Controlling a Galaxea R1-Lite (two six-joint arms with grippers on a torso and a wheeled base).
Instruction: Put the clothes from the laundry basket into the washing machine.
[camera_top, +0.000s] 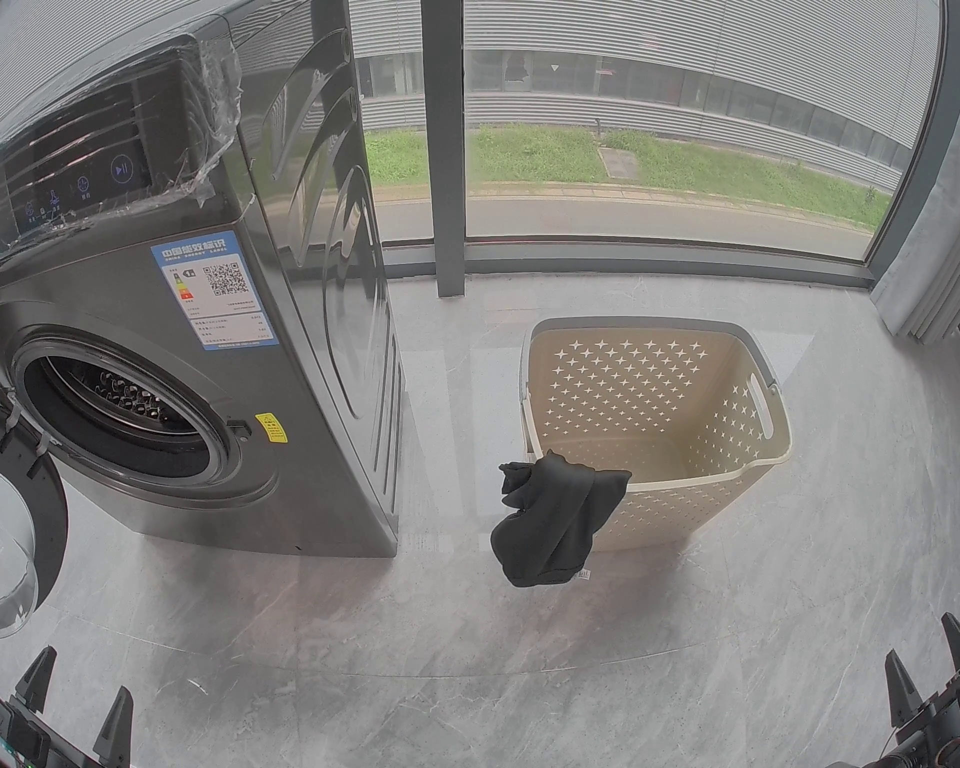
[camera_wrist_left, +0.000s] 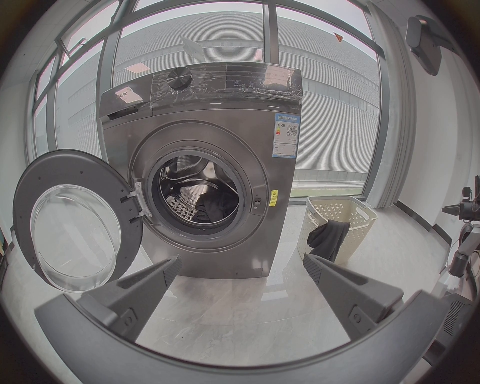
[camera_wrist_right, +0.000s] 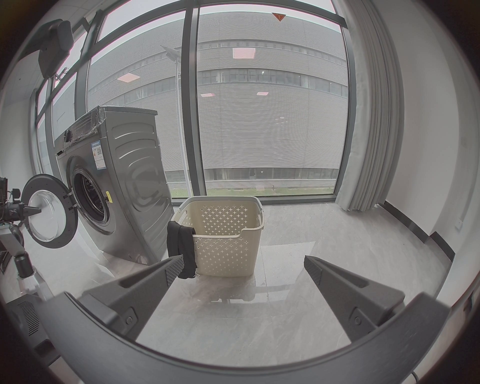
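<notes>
1. Your left pincer is spread open with nothing in it, well above the floor. The washing machine faces it straight ahead.
2. The machine's door is swung wide to that pincer's outer side, its edge well apart from the drum opening. The round mouth looks straight at the pincer, and a dark piece of clothing lies inside.
3. Your right pincer is likewise spread open and holds nothing. The laundry basket stands ahead of it, a little toward the left arm's side.
4. The black garment is draped over the basket's near rim, at the corner closest to the machine. Most of it hangs down the outside of the wall; you cannot tell whether its lower end touches the floor.
5. A strip of floor separates the basket from the machine's side panel, and a wider stretch lies between both pincers and the basket.
6. Beyond the basket is the window, with a curtain on the right pincer's outer side.
</notes>
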